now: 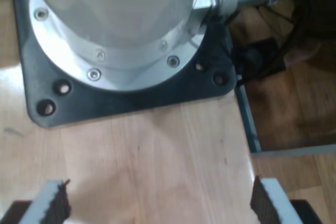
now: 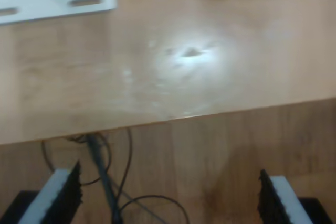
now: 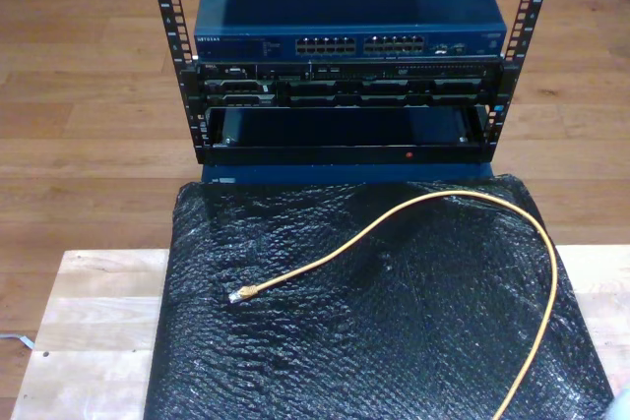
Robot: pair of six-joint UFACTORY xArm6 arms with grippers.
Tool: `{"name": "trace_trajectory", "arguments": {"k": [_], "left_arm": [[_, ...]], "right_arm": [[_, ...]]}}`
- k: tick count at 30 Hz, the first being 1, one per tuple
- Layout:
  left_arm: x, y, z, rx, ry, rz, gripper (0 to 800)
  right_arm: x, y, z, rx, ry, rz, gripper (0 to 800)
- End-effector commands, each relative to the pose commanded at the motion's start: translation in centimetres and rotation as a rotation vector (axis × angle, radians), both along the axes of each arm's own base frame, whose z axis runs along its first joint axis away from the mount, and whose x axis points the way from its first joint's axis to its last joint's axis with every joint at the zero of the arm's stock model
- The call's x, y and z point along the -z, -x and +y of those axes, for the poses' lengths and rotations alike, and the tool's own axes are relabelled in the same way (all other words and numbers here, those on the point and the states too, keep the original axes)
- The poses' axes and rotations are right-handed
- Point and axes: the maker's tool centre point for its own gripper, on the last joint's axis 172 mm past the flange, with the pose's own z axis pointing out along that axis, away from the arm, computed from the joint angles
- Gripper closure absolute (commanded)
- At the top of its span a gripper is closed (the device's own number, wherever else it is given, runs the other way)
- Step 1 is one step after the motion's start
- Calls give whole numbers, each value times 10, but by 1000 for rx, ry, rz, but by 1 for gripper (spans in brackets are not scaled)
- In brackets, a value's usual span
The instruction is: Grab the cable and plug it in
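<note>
On black wrap point(image 3: 394, 341), cable point(image 3: 433, 206) cut off

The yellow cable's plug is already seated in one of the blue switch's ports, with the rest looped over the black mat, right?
No. The exterior view shows the plug lying loose on the black mat, short of the blue switch. The cable does loop over the mat.
</note>
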Motion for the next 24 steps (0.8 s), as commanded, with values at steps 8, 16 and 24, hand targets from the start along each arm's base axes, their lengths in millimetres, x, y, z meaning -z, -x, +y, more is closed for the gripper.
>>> {"name": "trace_trajectory", "arguments": {"k": [8, 16, 24], "left_arm": [[-33, -36, 6, -18, 24, -63, 0], [-62, -65, -2, -62, 62, -66, 0], [-70, -86, -14, -90, 60, -12, 0]], "right_arm": [[-44, -43, 5, 97, -144, -33, 2], [-77, -74, 16, 148, -265, -53, 2], [-102, -99, 37, 153, -324, -43, 2]]}}
